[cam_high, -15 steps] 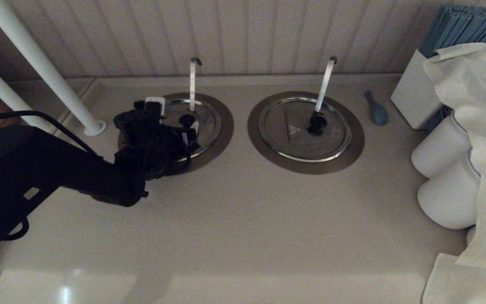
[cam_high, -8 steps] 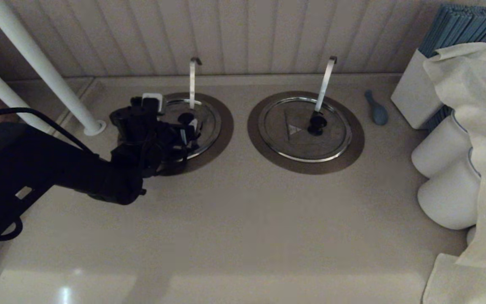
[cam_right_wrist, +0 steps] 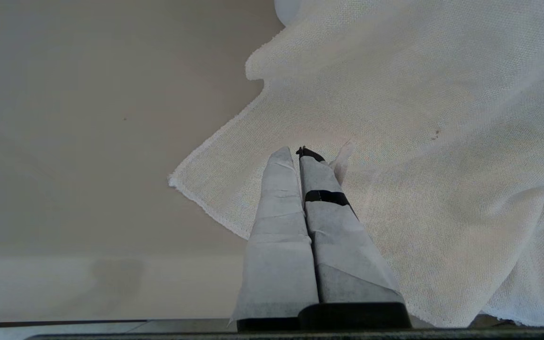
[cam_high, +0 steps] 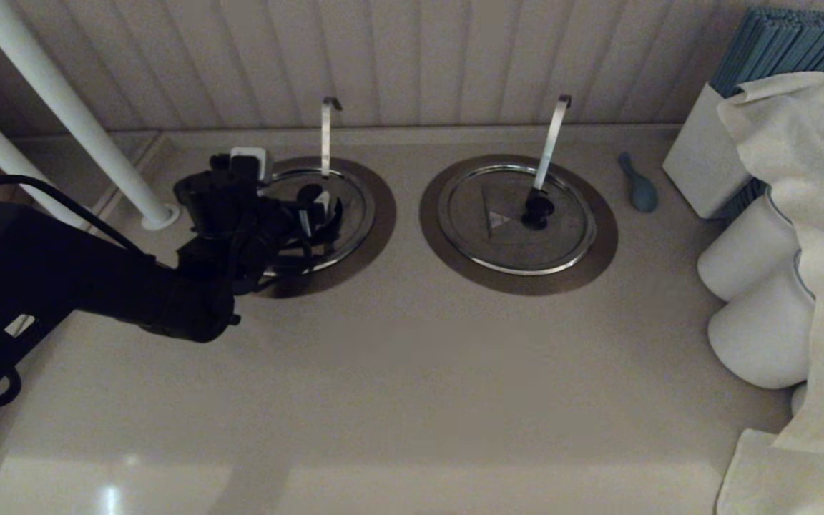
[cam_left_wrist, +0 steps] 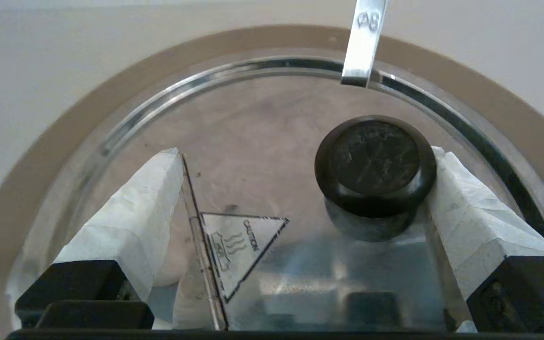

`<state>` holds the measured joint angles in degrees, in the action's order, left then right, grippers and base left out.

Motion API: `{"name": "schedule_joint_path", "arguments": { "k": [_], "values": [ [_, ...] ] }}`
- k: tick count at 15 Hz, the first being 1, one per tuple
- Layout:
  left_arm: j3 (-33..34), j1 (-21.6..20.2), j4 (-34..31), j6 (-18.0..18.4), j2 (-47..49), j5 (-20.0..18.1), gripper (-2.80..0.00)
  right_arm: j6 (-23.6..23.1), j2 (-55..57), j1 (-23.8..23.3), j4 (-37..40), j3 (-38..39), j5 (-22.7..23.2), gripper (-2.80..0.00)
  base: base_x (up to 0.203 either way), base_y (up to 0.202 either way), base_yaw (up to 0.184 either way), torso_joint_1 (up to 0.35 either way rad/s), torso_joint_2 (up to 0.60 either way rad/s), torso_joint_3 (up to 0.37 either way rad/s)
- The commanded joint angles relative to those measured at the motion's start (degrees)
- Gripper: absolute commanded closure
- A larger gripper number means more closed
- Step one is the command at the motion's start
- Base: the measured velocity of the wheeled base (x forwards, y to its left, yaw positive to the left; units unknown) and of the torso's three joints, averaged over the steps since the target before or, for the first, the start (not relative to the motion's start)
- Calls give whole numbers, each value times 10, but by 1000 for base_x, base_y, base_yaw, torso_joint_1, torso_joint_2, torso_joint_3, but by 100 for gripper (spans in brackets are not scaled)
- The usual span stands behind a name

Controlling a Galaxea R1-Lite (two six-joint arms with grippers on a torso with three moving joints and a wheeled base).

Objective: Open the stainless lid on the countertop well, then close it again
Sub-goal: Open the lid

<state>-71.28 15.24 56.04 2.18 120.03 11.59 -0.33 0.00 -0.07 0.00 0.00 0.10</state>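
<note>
The stainless lid (cam_high: 352,203) covers the left countertop well, inside its brown collar (cam_high: 383,218). A thin curl-hooked ladle handle (cam_high: 325,136) rises at its back rim. My left gripper (cam_high: 315,216) hovers low over the lid, open. In the left wrist view the black knob (cam_left_wrist: 375,163) rests against one taped finger (cam_left_wrist: 470,212). The other finger (cam_left_wrist: 130,222) stands apart, beside the hinge line and the triangle mark (cam_left_wrist: 234,245). I cannot tell whether the flap is raised. My right gripper (cam_right_wrist: 299,152) is shut on nothing, parked over a white cloth (cam_right_wrist: 418,118).
The twin lid (cam_high: 516,218), with a broader slanted ladle handle (cam_high: 551,139), lies to the right. A blue spoon (cam_high: 639,184), a white box of blue sticks (cam_high: 712,157), white jars (cam_high: 755,307) under cloth and white poles (cam_high: 83,129) ring the counter.
My left arm has risen a little over the lid. The knob has shifted slightly back and to the left, beside the finger. The right lid has not moved.
</note>
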Motion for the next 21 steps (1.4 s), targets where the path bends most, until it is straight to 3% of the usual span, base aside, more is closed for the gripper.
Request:
{"name": "schedule_joint_path", "arguments": {
  "k": [1, 21],
  "values": [
    [-1, -3, 3, 0, -7, 1, -280, 0, 0, 0, 0, 0, 0, 0, 0, 0, 0, 0, 0, 0],
    [-16, -61, 3, -6, -33, -6, -280, 0, 0, 1, 0, 0, 0, 0, 0, 0, 0, 0, 0, 0]
  ]
}}
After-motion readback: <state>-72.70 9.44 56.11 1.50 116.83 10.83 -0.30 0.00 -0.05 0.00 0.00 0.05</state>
